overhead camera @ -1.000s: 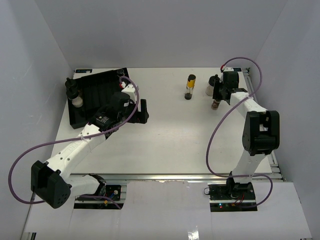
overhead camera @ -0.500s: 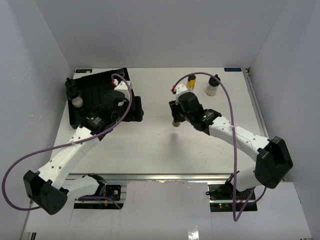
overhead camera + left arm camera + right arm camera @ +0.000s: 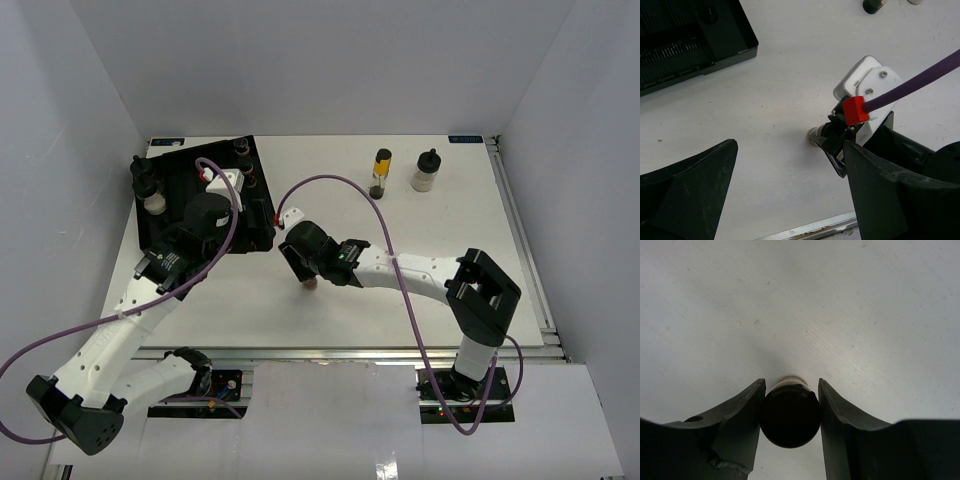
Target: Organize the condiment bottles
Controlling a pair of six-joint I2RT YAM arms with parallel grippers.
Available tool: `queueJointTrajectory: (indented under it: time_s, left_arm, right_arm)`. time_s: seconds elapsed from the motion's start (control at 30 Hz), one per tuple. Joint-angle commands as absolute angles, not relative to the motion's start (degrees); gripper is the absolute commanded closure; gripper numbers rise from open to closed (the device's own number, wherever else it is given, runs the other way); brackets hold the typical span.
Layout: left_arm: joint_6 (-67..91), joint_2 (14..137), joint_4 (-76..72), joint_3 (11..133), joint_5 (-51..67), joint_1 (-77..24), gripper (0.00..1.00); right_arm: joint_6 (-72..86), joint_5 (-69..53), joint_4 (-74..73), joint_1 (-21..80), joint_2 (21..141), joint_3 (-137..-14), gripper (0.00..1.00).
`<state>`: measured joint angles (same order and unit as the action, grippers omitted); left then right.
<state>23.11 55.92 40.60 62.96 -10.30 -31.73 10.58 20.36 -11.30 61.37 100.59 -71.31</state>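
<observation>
Spanning the scene, the white worktop [image 3: 450, 230] carries a black ribbed tray [image 3: 185, 170] at ten o'clock. The left gripper [image 3: 790, 200] hangs with its jaws wide and nothing between them, just off the tray's four o'clock corner. Near centre, the right gripper [image 3: 790, 386] clamps a black-capped jar [image 3: 790, 417] between its fingers. At one o'clock stand a yellow-banded bottle [image 3: 381, 172] and a pale jar [image 3: 425, 172].
</observation>
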Motion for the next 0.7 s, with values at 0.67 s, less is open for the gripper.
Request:
queueJointTrajectory:
  time_s: [0.67]
  left_arm:
    - [22.00,56.35,44.57,69.13,-5.38,-31.77,0.02]
  right_arm:
    - [10.97,31.43,-11.61,61.11,97.34,-76.28,0.30]
